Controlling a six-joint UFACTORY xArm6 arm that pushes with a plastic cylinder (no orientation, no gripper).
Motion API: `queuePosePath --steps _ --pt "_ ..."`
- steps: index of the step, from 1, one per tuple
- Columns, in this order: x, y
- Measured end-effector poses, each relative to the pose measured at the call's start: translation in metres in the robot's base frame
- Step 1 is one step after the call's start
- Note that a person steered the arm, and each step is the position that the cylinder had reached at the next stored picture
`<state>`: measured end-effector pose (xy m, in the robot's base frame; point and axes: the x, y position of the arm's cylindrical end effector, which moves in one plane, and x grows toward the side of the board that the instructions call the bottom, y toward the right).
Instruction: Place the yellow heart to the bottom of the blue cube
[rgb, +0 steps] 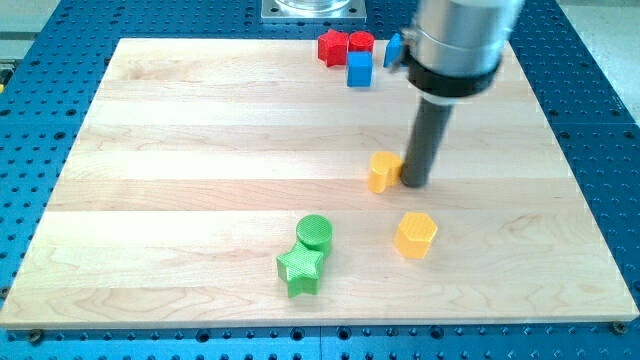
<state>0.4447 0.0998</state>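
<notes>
Against the yellow heart's (383, 172) right side, my tip (414, 184), touching, gripperless, holding nothing.

You see a pale wood board (200, 150), matt ribbed plastic blocks like the green star (300, 268), and a perforated blue metal table (590, 60).

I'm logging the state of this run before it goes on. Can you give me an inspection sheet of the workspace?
Surface: wooden board, flat.
Job's things: yellow heart mid-board; blue cube near the view's top.
Clutter: red blocks, another blue block, yellow hexagon, green cylinder touching green star.
Grippers: none; my tip against the heart's right side.
Cables: nothing seen.
Surroundings: blue perforated table.
</notes>
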Motion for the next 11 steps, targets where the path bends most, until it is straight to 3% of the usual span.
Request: queuePosePath --steps 2,4,5,7,9,11 --pt "0.047 -0.009" --pt "-0.011 -0.039" --pt "0.015 -0.050" --pt "-0.045 -0.062" --pt "-0.032 -0.108" --pt "-0.073 -0.081"
